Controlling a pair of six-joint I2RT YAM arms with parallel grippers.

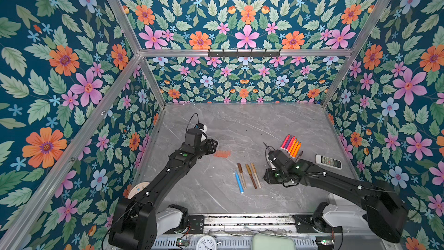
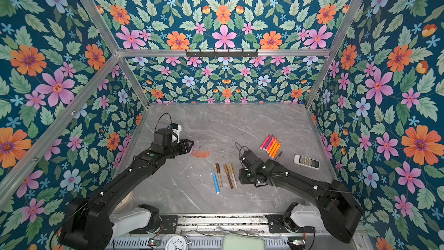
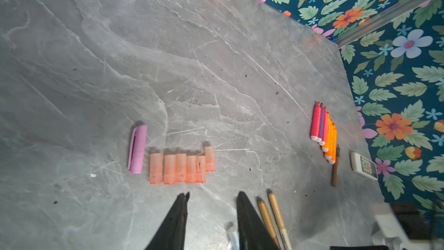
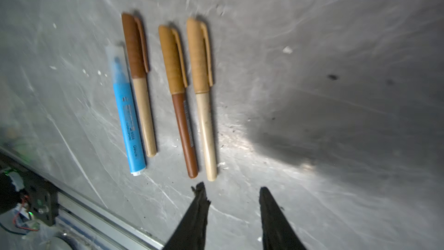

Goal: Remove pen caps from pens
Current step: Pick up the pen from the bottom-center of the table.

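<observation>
Left wrist view shows us the left gripper (image 3: pixel 213 194) with its jaws parted and empty, hovering just short of a row of orange pen caps (image 3: pixel 182 168) lying side by side, a pink cap (image 3: pixel 137 149) beside them. Our right gripper (image 4: pixel 232 187) likewise gapes empty near four capped pens (image 4: pixel 174 68); uncapped pens (image 3: pixel 323 132) lie bunched near the white remote (image 3: pixel 364 165).

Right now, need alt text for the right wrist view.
Four capped pens lie side by side on a grey marble table: one blue pen with a clear cap, three in brown and tan with clip caps. The right pincer is open and empty, its two black tips showing near the pens' back ends.
</observation>
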